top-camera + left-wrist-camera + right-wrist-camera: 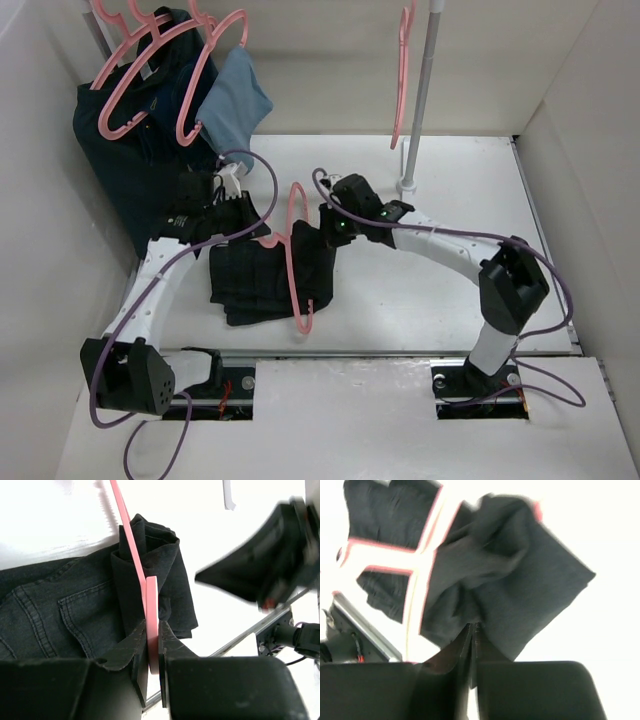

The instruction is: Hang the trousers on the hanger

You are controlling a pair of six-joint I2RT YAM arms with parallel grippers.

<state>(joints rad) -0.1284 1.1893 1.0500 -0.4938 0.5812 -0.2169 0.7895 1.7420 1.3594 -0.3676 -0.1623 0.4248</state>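
Note:
The black trousers lie folded on the white table, between the two arms. A pink hanger stands on edge over them, with part of the fabric passed through its frame. My left gripper is shut on the hanger's flat pink bar, right beside the trousers. My right gripper is shut and empty, just above the trousers at the hanger's right side. In the right wrist view the hanger runs across the fabric. That gripper's jaws are closed above the cloth.
A dark navy garment and a small light-blue cloth hang on pink hangers at the back left. A grey stand pole at the back right carries another pink hanger. White walls enclose the sides.

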